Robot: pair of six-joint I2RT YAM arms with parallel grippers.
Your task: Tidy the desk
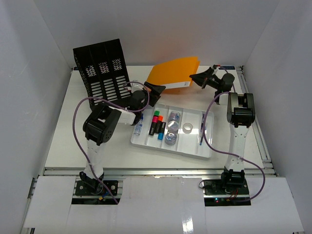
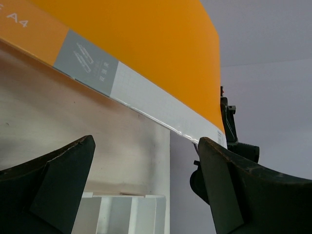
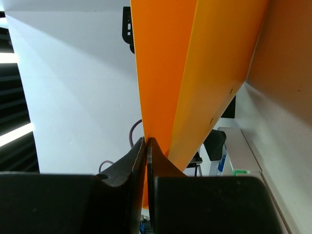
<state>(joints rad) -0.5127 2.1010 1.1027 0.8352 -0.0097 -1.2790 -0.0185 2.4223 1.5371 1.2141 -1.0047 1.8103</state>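
Note:
An orange paper pad (image 1: 175,72) with a grey and white label strip hangs tilted above the back of the white desk (image 1: 73,126). My right gripper (image 1: 195,76) is shut on the pad's right edge and holds it up; its wrist view shows the jaws pinching the orange cover (image 3: 165,73). My left gripper (image 1: 157,88) is open, its fingers (image 2: 58,180) spread just below the pad's lower left edge (image 2: 146,58), not touching it.
A black mesh file holder (image 1: 103,68) stands at the back left. A white compartmented tray (image 1: 191,147) in the middle holds markers (image 1: 157,123), tape rolls (image 1: 171,130), a white ring and a pen. The pen lies in the right side of the tray.

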